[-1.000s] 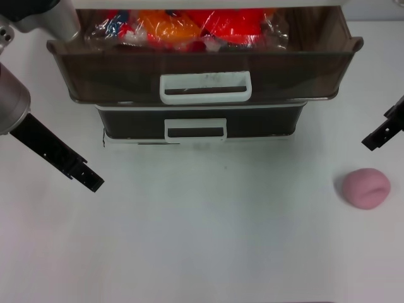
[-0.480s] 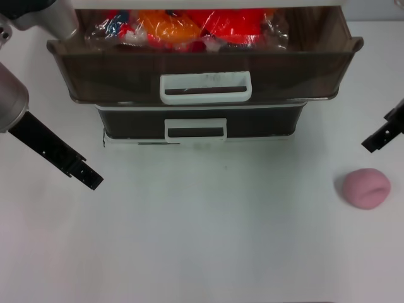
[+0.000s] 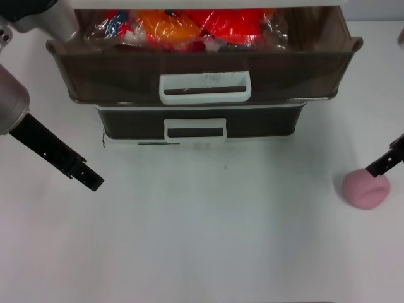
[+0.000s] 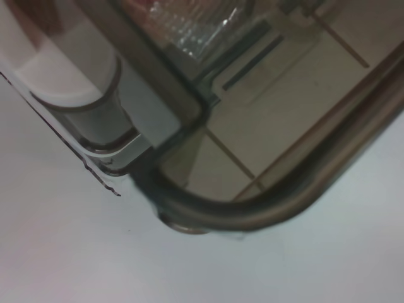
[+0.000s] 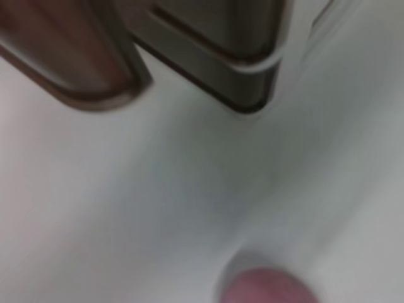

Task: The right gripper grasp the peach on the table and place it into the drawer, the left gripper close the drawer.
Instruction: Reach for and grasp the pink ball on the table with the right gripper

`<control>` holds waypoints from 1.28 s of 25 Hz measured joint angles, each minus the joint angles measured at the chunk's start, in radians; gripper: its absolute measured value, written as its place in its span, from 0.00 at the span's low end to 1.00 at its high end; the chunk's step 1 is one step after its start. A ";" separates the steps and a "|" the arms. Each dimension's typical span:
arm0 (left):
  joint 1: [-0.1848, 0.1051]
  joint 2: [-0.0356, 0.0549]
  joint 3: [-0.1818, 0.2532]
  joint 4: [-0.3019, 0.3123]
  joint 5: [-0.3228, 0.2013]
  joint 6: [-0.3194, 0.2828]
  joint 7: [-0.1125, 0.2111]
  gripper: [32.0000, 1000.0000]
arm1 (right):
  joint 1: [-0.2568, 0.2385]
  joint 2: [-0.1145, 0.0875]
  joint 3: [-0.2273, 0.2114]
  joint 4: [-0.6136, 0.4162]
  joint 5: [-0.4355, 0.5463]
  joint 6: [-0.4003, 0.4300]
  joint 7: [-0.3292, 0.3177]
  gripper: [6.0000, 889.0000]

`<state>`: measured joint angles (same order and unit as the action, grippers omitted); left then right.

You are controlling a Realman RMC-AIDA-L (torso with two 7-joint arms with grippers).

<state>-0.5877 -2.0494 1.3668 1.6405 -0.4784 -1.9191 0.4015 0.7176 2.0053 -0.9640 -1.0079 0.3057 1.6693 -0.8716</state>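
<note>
- We see the peach [image 3: 366, 189] resting on the white desk [image 3: 214, 240] near its right edge, well apart from the drawer [image 3: 202, 69], so the first step is not yet done.
- Our right gripper [image 3: 385, 164] reaches in from the right edge, its black tip at the upper right side of the peach, touching it or just above it. We cannot tell how its fingers stand, and nothing shows a hold on the fruit.
- The right wrist view shows the peach [image 5: 268, 287] close below the camera, with the drawer's corner farther off.
- The drawer stands pulled open at the far edge, its white loop handle [image 3: 205, 87] facing us. Red and orange wrapped packets [image 3: 189, 25] already lie in it.
- A narrower drawer [image 3: 199, 123] below it sits pushed in.
- Our left gripper [image 3: 88, 178] hangs over the left side of the desk, holding nothing; we cannot tell its finger gap.
- By our judgement, grasping, carrying, dropping in and closing all remain.
</note>
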 joint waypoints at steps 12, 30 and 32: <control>0.002 -0.0013 0.004 -0.001 -0.002 0.005 0.002 0.81 | 0.002 0.028 -0.040 0.189 -0.007 -0.156 -0.013 0.94; 0.000 -0.0006 0.008 -0.002 -0.002 0.012 0.002 0.81 | -0.001 0.034 -0.042 0.198 -0.028 -0.201 -0.005 0.93; 0.000 -0.0005 0.008 -0.002 -0.002 0.012 0.002 0.81 | -0.001 0.038 -0.042 0.198 -0.040 -0.204 -0.004 0.93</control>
<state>-0.5873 -2.0499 1.3745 1.6382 -0.4802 -1.9067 0.4035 0.7163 2.0429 -1.0063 -0.8100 0.2658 1.4650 -0.8754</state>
